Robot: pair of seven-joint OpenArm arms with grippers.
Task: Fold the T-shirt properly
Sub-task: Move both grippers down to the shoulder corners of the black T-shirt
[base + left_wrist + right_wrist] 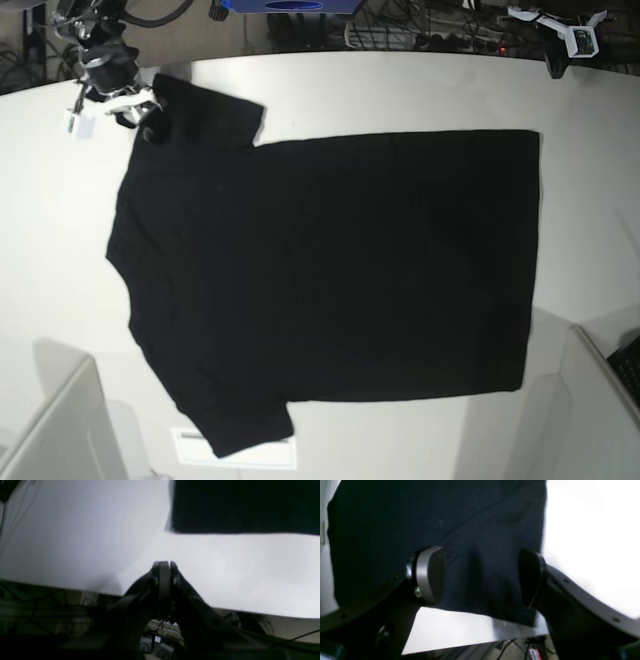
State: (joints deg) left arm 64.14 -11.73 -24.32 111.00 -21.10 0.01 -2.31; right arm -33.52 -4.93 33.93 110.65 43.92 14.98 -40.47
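T-shirt (330, 270), a large black short-sleeved cloth garment, lay spread flat on the white table (330, 90), plain dark side up, with no print showing. In the base view its sleeves pointed to about 11 o'clock and 7 o'clock, the neck end sat toward 9 o'clock and the straight hem ran along the 3 o'clock side.

Nearest the base camera, the lower sleeve reached almost to the table's front edge. In the right wrist view, the right end effector (480, 577) stood with its two rounded pads (430, 575) spread wide, one on either side of a soft ridge of the black cloth, well above the sleeve near the table edge; nothing was clamped between them. At 11 o'clock in the base view that arm showed by the far sleeve.

In the left wrist view, the left end effector (164, 566) was pressed fully together and empty, over bare table, well apart from the T-shirt's corner up at 1 o'clock.
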